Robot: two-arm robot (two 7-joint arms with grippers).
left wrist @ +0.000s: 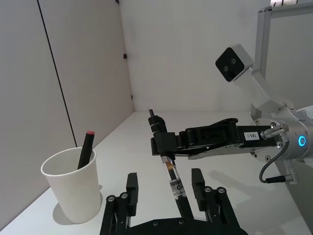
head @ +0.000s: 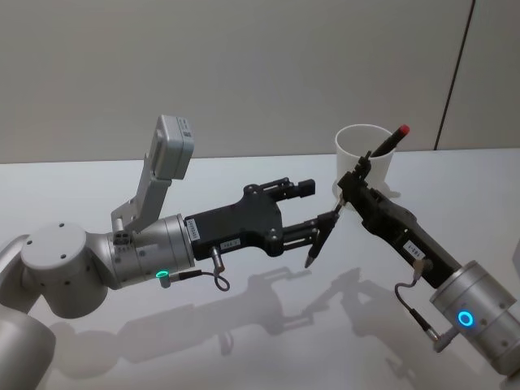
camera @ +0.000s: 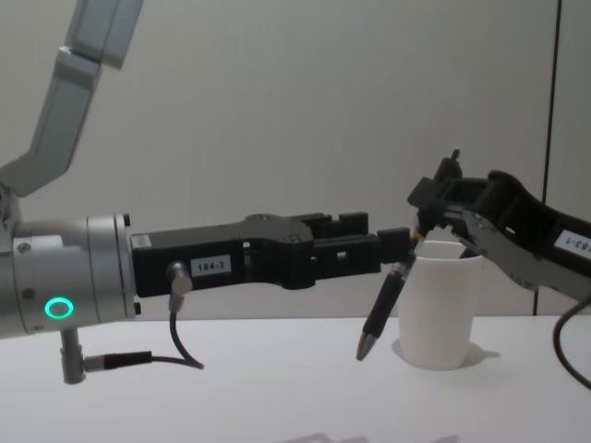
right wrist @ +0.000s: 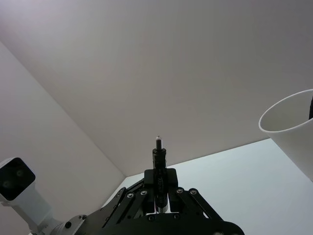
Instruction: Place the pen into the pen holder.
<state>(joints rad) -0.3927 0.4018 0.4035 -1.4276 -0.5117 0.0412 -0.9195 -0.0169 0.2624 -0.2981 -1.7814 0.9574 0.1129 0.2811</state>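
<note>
head view takes in the table (head: 268, 341) first, then the two arms meeting above it. the left gripper (head: 313, 213) reaches in level, its jaws spread apart on either side of the pen's lower half without pinching it. the right gripper (head: 351, 188) comes up from the other side with its jaws clamped on the pen (head: 323, 236) near the upper end, so the pen hangs tilted, tip down and toward the left jaws, clear of the table.

the pen holder (head: 363, 156), a white paper cup, stands just behind the right jaws and already has a red-capped marker (head: 392, 140) leaning inside. i judge the cup light and easy to tip or dent, so nothing should push its rim. the pen looks stiff, light and smooth; a grip across the barrel near mid-length would likely keep it from swinging.

writing: the left gripper's body carries a small white label (camera: 211, 266) reading "184-3". the right arm's tag (camera: 571, 243) and the print on the pen barrel are too small to read.
</note>
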